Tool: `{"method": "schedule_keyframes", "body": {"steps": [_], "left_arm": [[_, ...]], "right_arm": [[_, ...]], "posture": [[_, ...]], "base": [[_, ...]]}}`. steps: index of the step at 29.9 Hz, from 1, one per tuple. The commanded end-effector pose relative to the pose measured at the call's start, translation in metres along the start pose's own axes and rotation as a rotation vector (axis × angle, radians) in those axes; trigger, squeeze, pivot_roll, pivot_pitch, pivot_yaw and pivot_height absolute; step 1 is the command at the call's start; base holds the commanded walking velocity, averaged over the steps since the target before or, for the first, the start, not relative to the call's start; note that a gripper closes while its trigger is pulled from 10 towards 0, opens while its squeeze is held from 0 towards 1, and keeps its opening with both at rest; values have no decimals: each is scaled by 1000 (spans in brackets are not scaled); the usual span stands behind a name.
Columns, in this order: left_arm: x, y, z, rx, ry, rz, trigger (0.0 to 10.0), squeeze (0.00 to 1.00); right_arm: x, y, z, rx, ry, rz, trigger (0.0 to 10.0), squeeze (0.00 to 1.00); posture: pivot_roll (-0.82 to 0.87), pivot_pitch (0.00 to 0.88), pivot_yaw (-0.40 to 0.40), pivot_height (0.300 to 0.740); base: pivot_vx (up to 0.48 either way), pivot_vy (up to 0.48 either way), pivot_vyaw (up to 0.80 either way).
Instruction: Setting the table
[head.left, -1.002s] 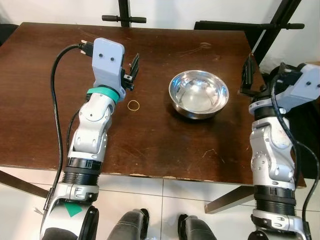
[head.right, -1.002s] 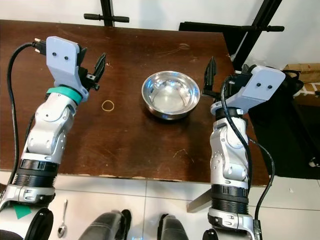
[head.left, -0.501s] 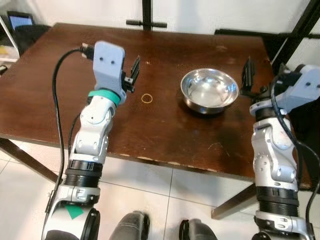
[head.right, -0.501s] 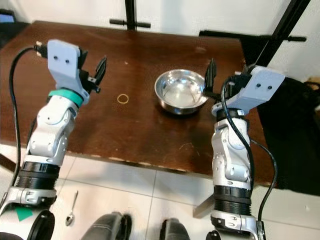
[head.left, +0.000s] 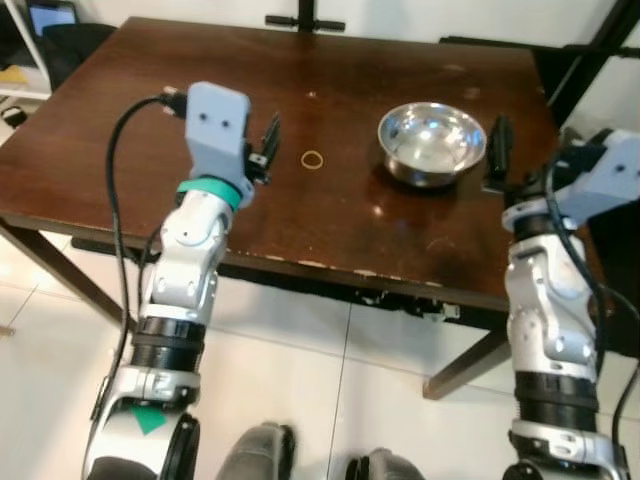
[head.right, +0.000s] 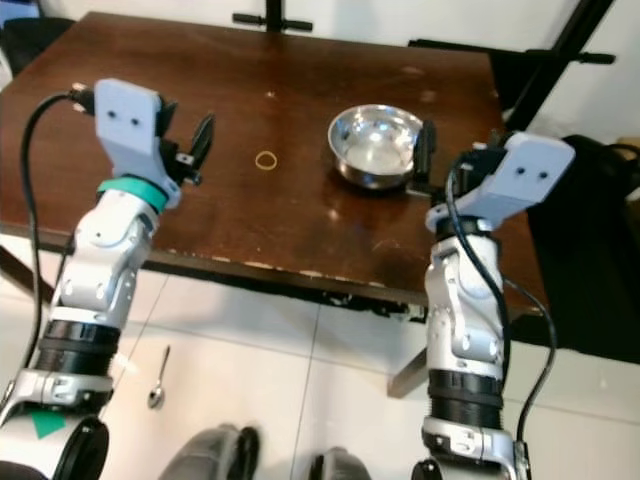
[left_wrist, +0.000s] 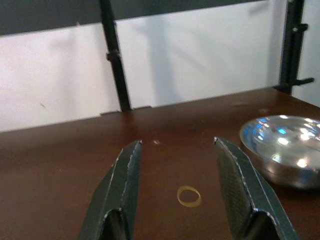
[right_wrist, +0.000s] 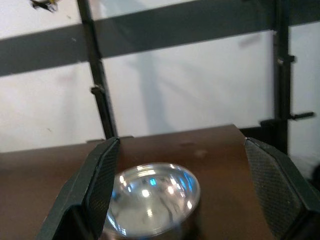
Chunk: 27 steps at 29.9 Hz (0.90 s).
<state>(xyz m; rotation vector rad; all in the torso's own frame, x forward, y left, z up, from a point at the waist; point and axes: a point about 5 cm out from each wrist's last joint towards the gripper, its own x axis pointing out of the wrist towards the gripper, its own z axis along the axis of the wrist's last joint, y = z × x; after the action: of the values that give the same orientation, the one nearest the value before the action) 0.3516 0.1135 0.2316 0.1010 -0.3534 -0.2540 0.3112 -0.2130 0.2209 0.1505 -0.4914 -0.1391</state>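
A shiny steel bowl (head.left: 432, 140) stands empty on the far right part of the dark brown table (head.left: 150, 130). A small yellow rubber band (head.left: 313, 159) lies flat on the wood to its left. My left gripper (head.left: 268, 142) hovers open over the table's front left, pointing at the rubber band (left_wrist: 189, 196). My right gripper (head.left: 497, 152) is open too, held just right of the bowl (right_wrist: 150, 197) and a little nearer to me. Neither holds anything. A metal spoon (head.right: 157, 380) lies on the tiled floor below the table's front edge, by my left arm.
Black stand poles (head.left: 304, 20) rise behind the table's far edge against a white wall. A dark bag or cloth (head.right: 600, 230) sits right of the table. A screen (head.left: 52, 14) shows at the far left. The table's front edge (head.left: 330, 268) is chipped; light tiles lie below.
The whole picture has shifted: the camera has drawn back from the table, so more floor and the front edge show. Both arms keep their raised pose and the bowl and band lie unmoved.
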Motion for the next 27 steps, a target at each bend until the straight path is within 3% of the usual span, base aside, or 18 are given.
{"method": "schedule_keyframes", "body": {"steps": [1,27], "left_arm": [[-2,5,-3,9,14,10,10000,0],[0,4,-2,7,8,5,10000,0]], "right_arm": [[-2,4,-3,9,11,9,10000,0],[-2,4,-3,12,6,4,10000,0]], "posture": [[92,1,62,740],[93,3,68,740]], "base": [[-255,0,0],[-256,0,0]]}}
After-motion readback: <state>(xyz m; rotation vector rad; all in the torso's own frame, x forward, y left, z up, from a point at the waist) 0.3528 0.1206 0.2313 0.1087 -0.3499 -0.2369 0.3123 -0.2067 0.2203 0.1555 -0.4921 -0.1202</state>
